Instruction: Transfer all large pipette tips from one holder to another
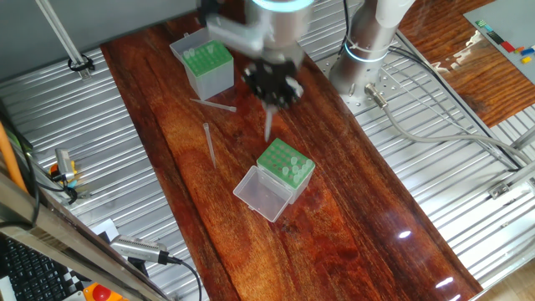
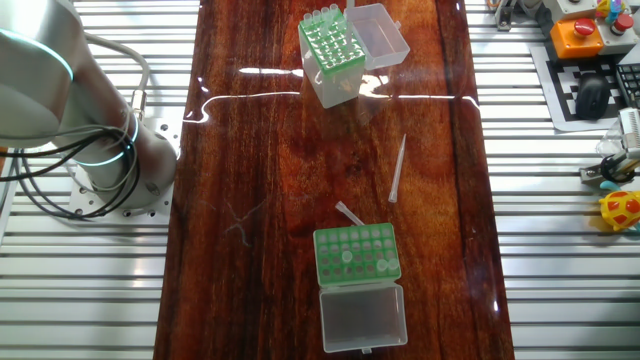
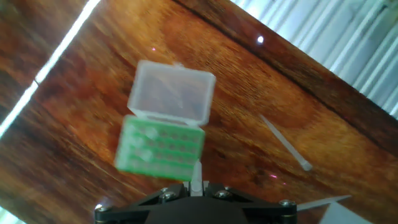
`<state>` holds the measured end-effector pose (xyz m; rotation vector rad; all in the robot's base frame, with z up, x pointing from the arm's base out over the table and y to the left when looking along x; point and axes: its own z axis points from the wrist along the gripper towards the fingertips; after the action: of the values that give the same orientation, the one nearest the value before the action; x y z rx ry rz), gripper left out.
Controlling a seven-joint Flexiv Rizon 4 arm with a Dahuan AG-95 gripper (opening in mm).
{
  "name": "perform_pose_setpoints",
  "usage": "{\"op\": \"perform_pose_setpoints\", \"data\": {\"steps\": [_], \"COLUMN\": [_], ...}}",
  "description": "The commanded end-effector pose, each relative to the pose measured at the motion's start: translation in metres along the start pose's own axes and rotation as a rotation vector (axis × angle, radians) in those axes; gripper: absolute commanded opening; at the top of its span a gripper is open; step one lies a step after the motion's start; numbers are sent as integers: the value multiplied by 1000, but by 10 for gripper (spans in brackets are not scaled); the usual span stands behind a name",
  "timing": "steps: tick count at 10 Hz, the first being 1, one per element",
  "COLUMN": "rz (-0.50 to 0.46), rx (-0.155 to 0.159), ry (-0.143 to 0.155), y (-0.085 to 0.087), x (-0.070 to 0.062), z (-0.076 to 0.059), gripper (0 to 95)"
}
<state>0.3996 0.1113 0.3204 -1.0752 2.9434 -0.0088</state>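
Observation:
My gripper hangs blurred above the table and is shut on a large pipette tip that points down. In the hand view the same tip sticks out between the jaws of the gripper, just beside the green holder. That holder has its clear lid folded open and a few tips standing in it. A matching translucent box stands farther off. Two loose tips lie on the wood between them. The other fixed view does not show my gripper.
The dark wooden strip is flanked by ribbed metal panels. The arm's base stands beside the strip with cables trailing off. Small tools and coloured objects lie off the wood.

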Motion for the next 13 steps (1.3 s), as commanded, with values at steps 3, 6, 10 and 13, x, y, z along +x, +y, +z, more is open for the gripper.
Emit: {"op": "perform_pose_setpoints", "data": {"steps": [3, 6, 10, 13], "rz": [-75, 121, -49, -135], "rx": [-50, -7, 12, 1], "ry": [-31, -2, 42, 47], "y": [-43, -43, -131, -169], "x": [29, 29, 95, 134], "z": [-2, -2, -2, -6], "gripper": [0, 0, 0, 0]}}
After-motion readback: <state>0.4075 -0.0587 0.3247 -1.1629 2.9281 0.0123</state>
